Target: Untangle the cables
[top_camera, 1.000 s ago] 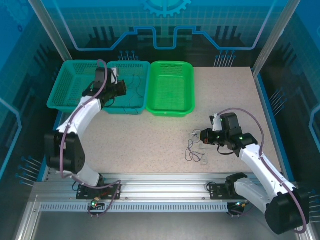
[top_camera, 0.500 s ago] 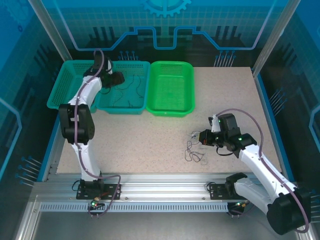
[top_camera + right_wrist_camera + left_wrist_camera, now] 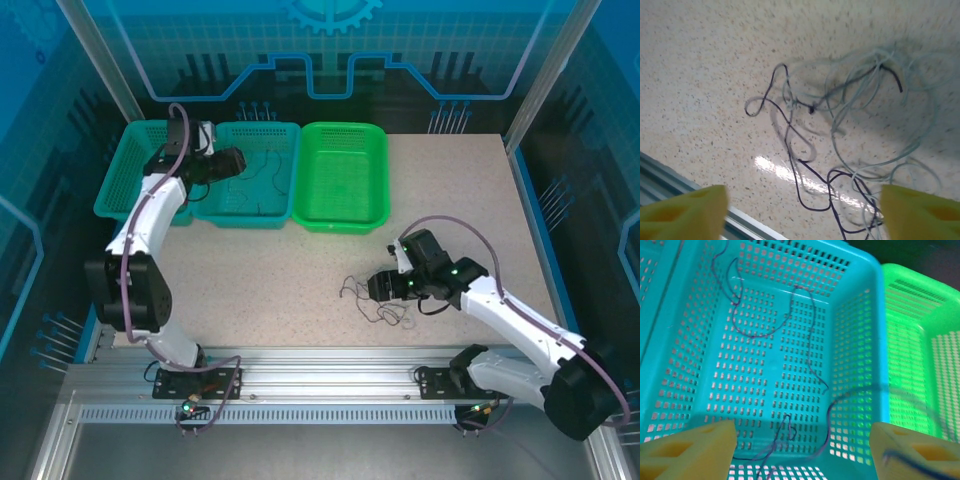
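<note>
We see a speckled table (image 3: pixel 470 200) with a row of plastic baskets along its far left side, a green basket (image 3: pixel 345 224) at the right end. In the middle teal basket (image 3: pixel 860 315), a few thin dark cables (image 3: pixel 790 325) lie spread loosely across the floor, mostly apart from one another; we judge these as sorted. The left gripper (image 3: pixel 232 163) hovers over this basket, its yellow pads (image 3: pixel 690 450) wide apart. A blurred dark strand crosses near the right pad, and we cannot tell whether it touches. Near the middle of the table, a tangle (image 3: pixel 840 140) of dark and whitish cables lies looped together. The right gripper (image 3: pixel 380 287) hangs just over it, fingers spread, gripping nothing. We judge the task partly done: this knot is left to separate.
</note>
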You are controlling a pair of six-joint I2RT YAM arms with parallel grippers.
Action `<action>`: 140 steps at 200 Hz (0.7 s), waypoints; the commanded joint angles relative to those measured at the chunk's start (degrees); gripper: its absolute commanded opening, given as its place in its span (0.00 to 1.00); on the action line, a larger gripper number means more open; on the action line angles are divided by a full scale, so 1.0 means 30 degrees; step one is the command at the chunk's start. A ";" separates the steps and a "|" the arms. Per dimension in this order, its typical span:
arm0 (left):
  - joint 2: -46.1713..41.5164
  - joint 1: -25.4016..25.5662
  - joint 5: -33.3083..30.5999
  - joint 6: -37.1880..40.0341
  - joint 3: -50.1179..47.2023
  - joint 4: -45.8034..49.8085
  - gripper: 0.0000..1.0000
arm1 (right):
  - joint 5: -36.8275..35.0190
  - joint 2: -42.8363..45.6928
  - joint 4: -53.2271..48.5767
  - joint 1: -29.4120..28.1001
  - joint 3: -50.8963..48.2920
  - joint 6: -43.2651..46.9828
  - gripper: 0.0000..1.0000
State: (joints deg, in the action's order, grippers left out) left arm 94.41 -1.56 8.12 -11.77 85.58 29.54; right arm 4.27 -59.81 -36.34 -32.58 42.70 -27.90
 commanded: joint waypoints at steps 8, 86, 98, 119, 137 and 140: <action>-0.0909 0.0747 0.0582 0.2970 -0.0852 0.0702 0.72 | -0.1209 0.2966 0.1608 -0.0358 0.2229 0.3123 0.93; -0.3367 0.2556 -0.0658 0.6181 -0.3488 -0.0990 0.72 | 0.2255 -0.8635 1.5743 -0.3953 0.8487 1.0908 0.99; -0.3375 0.2572 -0.0658 0.6076 -0.3539 -0.1014 0.72 | 0.2091 -1.1206 1.5873 -0.3958 1.0685 1.1216 0.98; -0.3470 0.2572 -0.0458 0.6058 -0.3537 -0.0898 0.72 | 0.2624 -1.4805 1.7153 -0.3935 1.3181 1.2398 0.98; -0.3747 0.2542 -0.0416 0.6091 -0.3541 -0.0852 0.72 | 0.2686 -1.7221 1.8078 -0.3867 1.5073 1.3010 0.97; -0.3809 0.2542 -0.0392 0.6091 -0.3537 -0.0852 0.72 | 0.2693 -1.7538 1.8088 -0.3836 1.5417 1.2983 0.96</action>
State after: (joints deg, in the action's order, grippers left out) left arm 85.49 6.17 7.05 5.04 75.64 27.66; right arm 10.55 -105.95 11.51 -43.92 82.39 5.82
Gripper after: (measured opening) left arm 0.724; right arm 0.981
